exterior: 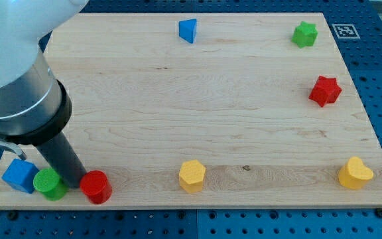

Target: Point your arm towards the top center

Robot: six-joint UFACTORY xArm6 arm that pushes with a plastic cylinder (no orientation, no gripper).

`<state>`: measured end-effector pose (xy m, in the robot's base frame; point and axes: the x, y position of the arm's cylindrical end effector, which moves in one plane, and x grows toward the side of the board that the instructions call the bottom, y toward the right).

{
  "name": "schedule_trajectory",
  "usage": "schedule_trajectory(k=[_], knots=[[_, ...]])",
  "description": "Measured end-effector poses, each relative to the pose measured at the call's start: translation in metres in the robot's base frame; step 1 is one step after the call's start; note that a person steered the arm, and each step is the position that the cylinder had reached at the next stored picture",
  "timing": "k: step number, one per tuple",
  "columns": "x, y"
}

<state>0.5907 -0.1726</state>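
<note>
My dark rod comes down from the view's upper left, and my tip [83, 182] rests on the board at the bottom left. It sits between a green cylinder [49, 184] on its left and a red cylinder [96, 186] on its right, close to both. A blue cube [20, 176] lies further left by the board's corner. A blue triangular block [188, 30] sits at the top centre, far from my tip.
A green star [304, 34] is at the top right and a red star [325, 91] on the right side. A yellow hexagon [192, 176] is at the bottom centre, a yellow heart [355, 173] at the bottom right. The wooden board [197, 99] lies on a blue pegboard.
</note>
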Motion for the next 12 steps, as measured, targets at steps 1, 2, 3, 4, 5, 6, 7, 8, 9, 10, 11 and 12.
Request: schedule_trajectory(k=[1,2,3,4,5,6,7,8,9,10,11,12], knots=[[-0.014,0.006],[-0.042,0.030],[-0.062,0.069],[-0.067,0.117],[-0.068,0.166],[-0.086,0.193],[-0.128,0.207],[-0.177,0.217],[-0.235,0.231],[-0.286,0.241],[-0.324,0.241],[-0.353,0.227]])
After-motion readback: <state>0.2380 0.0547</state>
